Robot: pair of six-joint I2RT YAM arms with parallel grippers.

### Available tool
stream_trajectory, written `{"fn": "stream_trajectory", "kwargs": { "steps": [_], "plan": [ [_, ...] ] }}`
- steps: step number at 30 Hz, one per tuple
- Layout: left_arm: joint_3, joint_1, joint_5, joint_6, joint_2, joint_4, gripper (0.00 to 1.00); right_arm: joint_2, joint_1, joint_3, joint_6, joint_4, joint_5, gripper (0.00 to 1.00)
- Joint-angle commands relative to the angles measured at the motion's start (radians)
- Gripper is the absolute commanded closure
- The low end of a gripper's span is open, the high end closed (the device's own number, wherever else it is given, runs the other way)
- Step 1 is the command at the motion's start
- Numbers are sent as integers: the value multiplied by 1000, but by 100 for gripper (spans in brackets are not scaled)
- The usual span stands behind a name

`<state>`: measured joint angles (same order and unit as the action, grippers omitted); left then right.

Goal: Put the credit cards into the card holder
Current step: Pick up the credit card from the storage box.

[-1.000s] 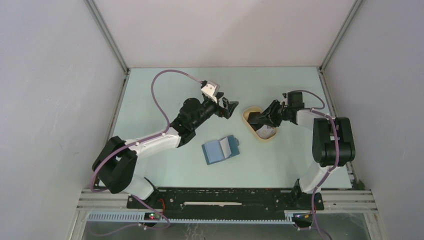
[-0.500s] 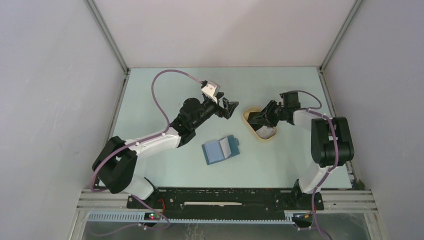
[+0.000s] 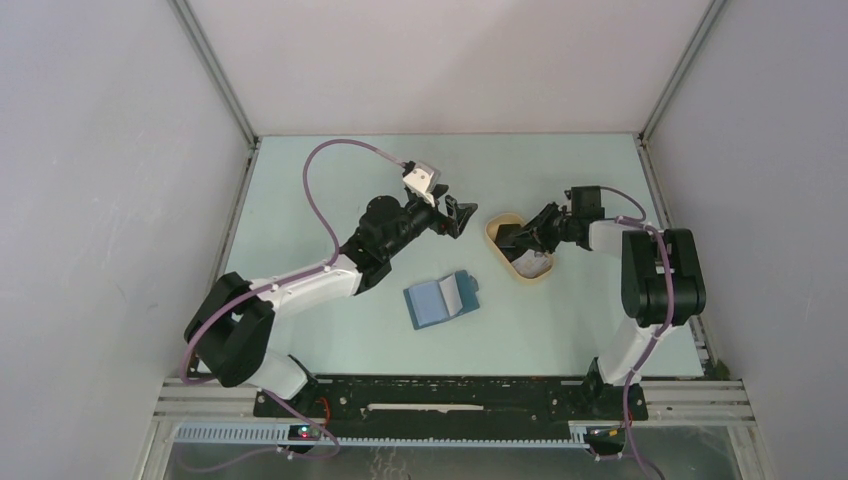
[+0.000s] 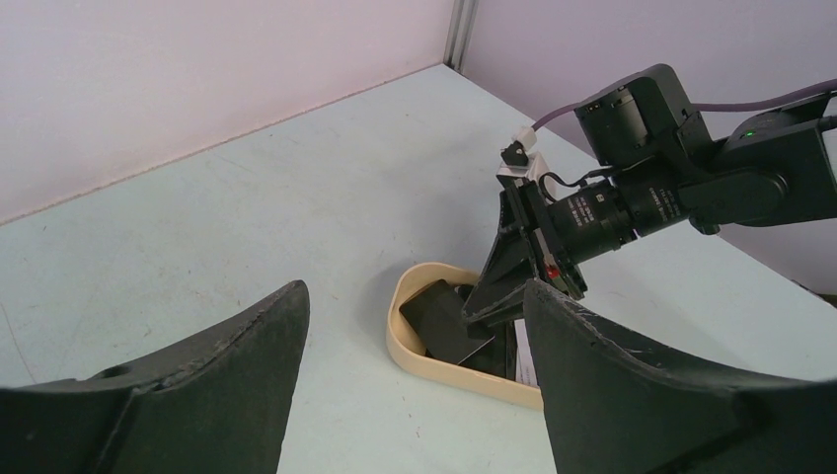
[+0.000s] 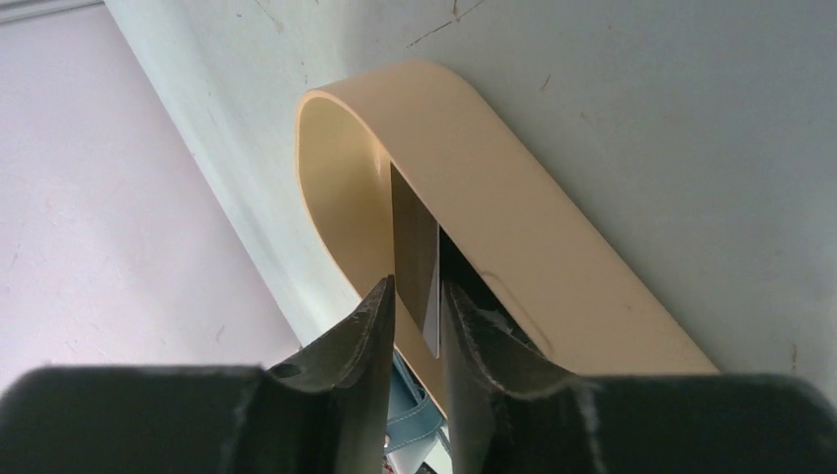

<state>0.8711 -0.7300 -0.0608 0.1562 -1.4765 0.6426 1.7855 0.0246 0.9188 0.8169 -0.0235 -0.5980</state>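
The card holder (image 3: 440, 298) lies open and flat on the table, with nothing gripping it; a sliver of it shows in the right wrist view (image 5: 410, 410). The credit cards lie in a beige oval tray (image 3: 523, 274): black ones and a whitish one (image 4: 523, 355). My right gripper (image 3: 513, 240) reaches into the tray. Its jaws stand a narrow gap apart (image 5: 417, 286) around a tilted black card (image 5: 413, 237), which also shows in the left wrist view (image 4: 449, 318). My left gripper (image 3: 458, 215) hovers wide open and empty (image 4: 415, 296) left of the tray.
The tray's wall (image 4: 410, 341) rises around the cards and shows close under the right fingers (image 5: 513, 217). Grey enclosure walls stand on three sides of the table. The right arm's wrist camera and cable (image 4: 642, 118) hang over the tray's right side.
My right gripper has shifted slightly left and lower into the tray. The left arm and the card holder have not moved.
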Motion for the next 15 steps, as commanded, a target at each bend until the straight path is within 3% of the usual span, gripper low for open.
{"fn": "stream_trajectory", "kwargs": {
  "steps": [1,12,15],
  "plan": [
    [-26,3,-17,-30,3,42,16,31,-12,-8,19,43,-10,72],
    [-24,4,-22,-29,1,42,17,19,-45,-21,27,89,-60,100],
    [-28,4,-25,-29,9,42,17,-3,-57,-22,27,102,-80,100]
  ]
}}
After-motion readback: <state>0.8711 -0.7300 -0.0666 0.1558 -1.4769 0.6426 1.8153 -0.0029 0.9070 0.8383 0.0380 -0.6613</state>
